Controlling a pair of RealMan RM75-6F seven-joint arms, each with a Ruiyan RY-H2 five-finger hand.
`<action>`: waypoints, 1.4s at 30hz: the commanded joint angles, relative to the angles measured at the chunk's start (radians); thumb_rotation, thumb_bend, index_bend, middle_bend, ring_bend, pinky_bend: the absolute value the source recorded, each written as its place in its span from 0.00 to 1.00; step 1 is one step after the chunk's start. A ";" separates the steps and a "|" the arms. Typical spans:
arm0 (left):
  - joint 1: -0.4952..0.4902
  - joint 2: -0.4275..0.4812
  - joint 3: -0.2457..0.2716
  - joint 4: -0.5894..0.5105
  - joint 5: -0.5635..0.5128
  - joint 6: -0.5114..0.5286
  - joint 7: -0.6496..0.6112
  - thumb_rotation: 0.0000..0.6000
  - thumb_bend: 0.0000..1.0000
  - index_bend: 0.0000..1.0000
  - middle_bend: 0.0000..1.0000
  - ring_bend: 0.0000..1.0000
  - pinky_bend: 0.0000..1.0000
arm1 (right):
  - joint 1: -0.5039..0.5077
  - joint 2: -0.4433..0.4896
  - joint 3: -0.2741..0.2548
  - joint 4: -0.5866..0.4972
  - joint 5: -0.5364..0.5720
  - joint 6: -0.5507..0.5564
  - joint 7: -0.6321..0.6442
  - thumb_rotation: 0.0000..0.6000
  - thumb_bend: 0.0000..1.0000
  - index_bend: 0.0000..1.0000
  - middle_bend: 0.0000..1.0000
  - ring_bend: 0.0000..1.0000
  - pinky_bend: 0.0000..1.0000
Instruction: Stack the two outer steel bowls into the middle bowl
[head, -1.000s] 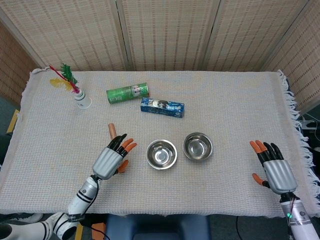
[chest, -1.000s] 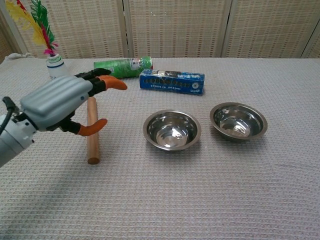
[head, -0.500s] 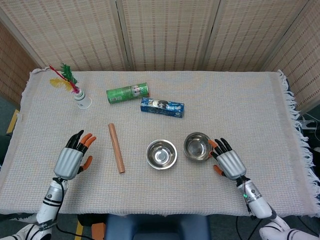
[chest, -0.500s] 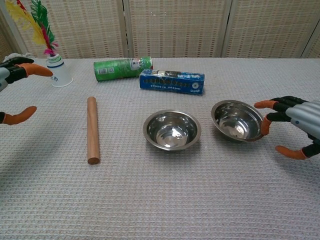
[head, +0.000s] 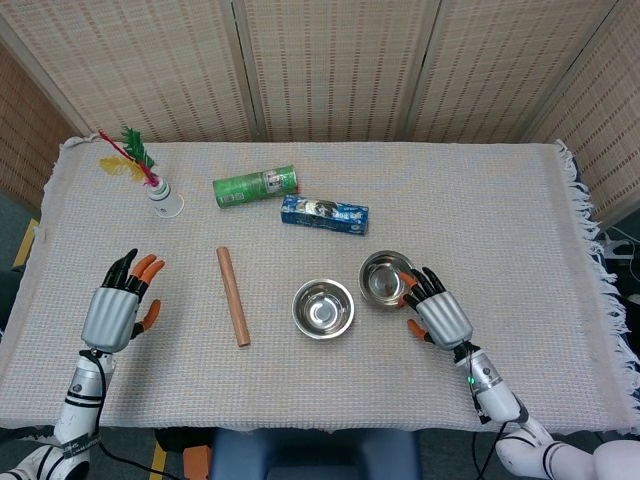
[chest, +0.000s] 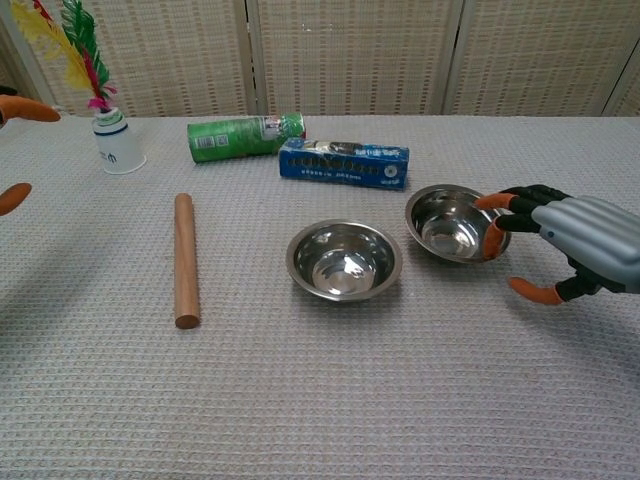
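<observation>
While my right hand (head: 436, 312) rests its orange fingertips (chest: 491, 238) against the near rim of the right steel bowl (head: 385, 278), that bowl sits tipped, its far edge lifted slightly off the cloth; the thumb stays apart below, so I am touching the rim and not clasping it. My hand's back is ribbed grey plastic, the fingers black with orange rubbery tips.

Taking the middle steel bowl (head: 323, 308) as my landmark: it stands upright and round on the desk (head: 480, 200), polished enough to mirror the light in its bottom. The tipped bowl lies just to its right and a little farther back, close to it but not touching. I can see only these two bowls.

Left of the middle bowl lies a smooth wooden dowel (head: 233, 296), a plain cylinder pointing away from me. Well beyond that, my left hand (head: 117, 308) hovers with fingers spread and nothing in it. Behind the middle bowl lies a flat blue rectangular box (head: 324, 214), and behind and left of that a green cylindrical can (head: 255, 186) on its side. Far back-left stands a small white cup (head: 165, 199) holding red, yellow and green feathers (head: 128, 156). A coarse, waffle-woven beige cloth with a fringed right edge covers the desk.
</observation>
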 joint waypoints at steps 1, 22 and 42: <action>0.000 0.000 0.000 0.000 0.001 0.000 0.000 1.00 0.43 0.15 0.12 0.00 0.15 | 0.004 -0.003 0.001 0.003 0.004 -0.002 0.004 1.00 0.30 0.38 0.10 0.00 0.00; 0.021 0.037 -0.042 0.024 -0.025 0.001 -0.047 1.00 0.43 0.15 0.12 0.01 0.15 | 0.107 -0.138 0.059 0.236 0.058 -0.005 0.132 1.00 0.30 0.37 0.11 0.00 0.00; 0.029 0.033 -0.061 0.071 -0.042 -0.004 -0.085 1.00 0.43 0.15 0.12 0.01 0.15 | 0.168 -0.322 0.073 0.520 0.083 0.057 0.253 1.00 0.44 0.79 0.30 0.06 0.05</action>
